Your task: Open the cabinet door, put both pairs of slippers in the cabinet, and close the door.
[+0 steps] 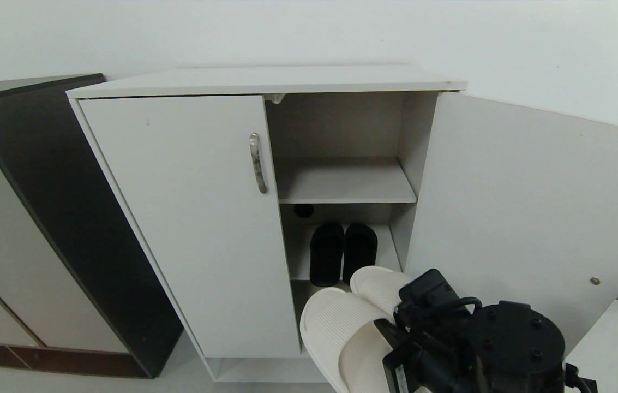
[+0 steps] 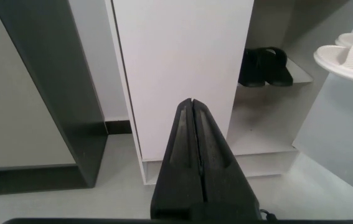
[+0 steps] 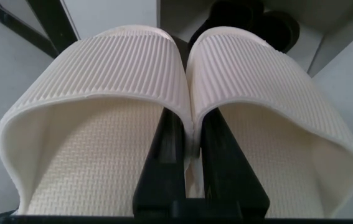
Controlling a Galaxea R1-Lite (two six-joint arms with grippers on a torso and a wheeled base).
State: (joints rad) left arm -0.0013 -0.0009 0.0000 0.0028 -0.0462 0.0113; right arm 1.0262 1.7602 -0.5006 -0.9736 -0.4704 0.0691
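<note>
The white cabinet (image 1: 265, 82) stands with its right door (image 1: 527, 218) swung open and its left door (image 1: 189, 218) shut. A black pair of slippers (image 1: 343, 252) rests on the lower shelf, and in the left wrist view the black slippers (image 2: 265, 66) lie inside the opening. My right gripper (image 3: 188, 146) is shut on the white pair of slippers (image 3: 182, 93), pinching their inner edges together. In the head view the white slippers (image 1: 349, 322) hang just in front of the cabinet's open lower part. My left gripper (image 2: 192, 109) is shut and holds nothing, low in front of the left door.
A dark-sided cabinet stands beside the white one on the left. The middle shelf (image 1: 344, 183) is bare. The open door bounds the space on the right; the pale floor (image 2: 120, 162) lies before the cabinet.
</note>
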